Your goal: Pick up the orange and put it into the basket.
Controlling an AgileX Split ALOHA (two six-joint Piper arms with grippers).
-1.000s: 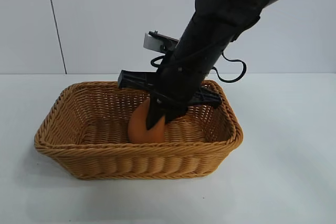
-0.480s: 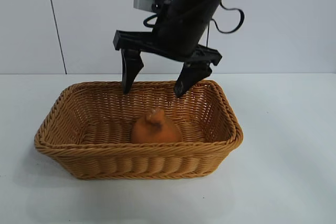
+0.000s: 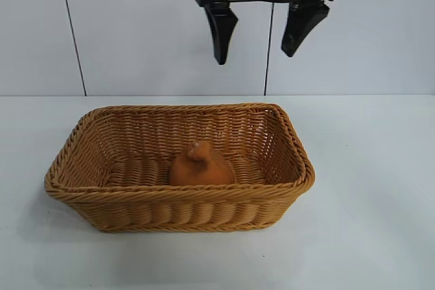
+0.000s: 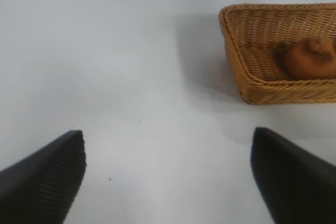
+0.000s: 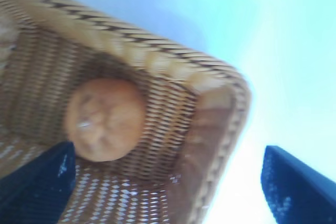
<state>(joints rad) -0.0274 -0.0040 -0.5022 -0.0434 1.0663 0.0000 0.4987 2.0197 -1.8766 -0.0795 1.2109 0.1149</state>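
Right tool (image 3: 260,49): black crossbar, two tapered black fingers (image 3: 220,35).
Left tool (image 4: 168,174): two dark wedge-shaped fingers (image 4: 44,174), finely ribbed faces.

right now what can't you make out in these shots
- Orange, exterior view: its base is hidden by the basket's near wall.
- Basket, left wrist view: its right end is cut off by the picture's edge.
- Right end effector, exterior view: open, but the arm above it is cut off by the top edge.
- Right wrist view: weave detail blurred.
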